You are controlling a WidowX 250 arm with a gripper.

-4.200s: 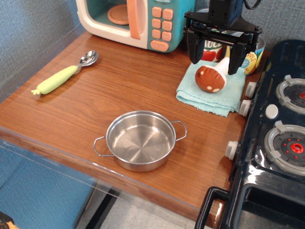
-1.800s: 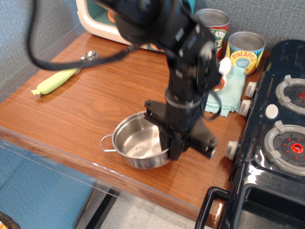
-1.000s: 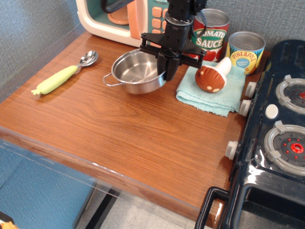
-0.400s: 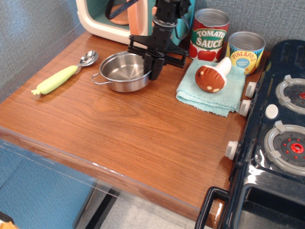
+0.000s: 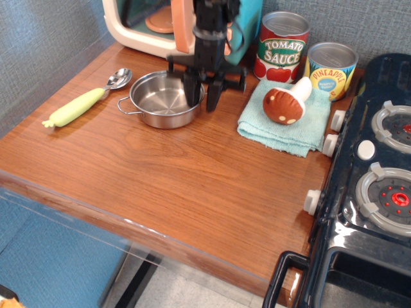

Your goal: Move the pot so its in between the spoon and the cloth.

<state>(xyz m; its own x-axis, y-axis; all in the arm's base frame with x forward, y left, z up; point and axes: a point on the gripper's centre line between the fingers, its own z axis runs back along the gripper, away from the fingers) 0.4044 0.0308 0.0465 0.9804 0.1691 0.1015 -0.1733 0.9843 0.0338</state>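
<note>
1. The pot (image 5: 162, 99) sits on the wooden counter (image 5: 167, 173), with the spoon (image 5: 87, 100) to its left and the cloth (image 5: 290, 128) to its right; its left wire handle lies just beside the spoon's metal bowl, and whether the two touch cannot be told.

2. The gripper (image 5: 201, 90) hangs over the pot's right rim, its two dark fingers pointing down, one inside the rim and one outside it on the cloth side. The jaws appear spread a little, and whether they grip the rim or have let go cannot be told from this view.

3. The relation that counts: the pot lies to the left of the gripper, close to the spoon, while a strip of bare wood separates it from the cloth. The spoon's long axis runs diagonally, its handle toward the front left and its bowl toward the pot.

4. Judged from this layout, the pot already stands between spoon and cloth, though nearer the spoon; the coming move is likely a release and a straight lift clear of the rim.

5. A toy mushroom (image 5: 285, 102) rests on the cloth, with two tin cans (image 5: 282, 46) and a toy microwave (image 5: 154, 22) behind.
</note>
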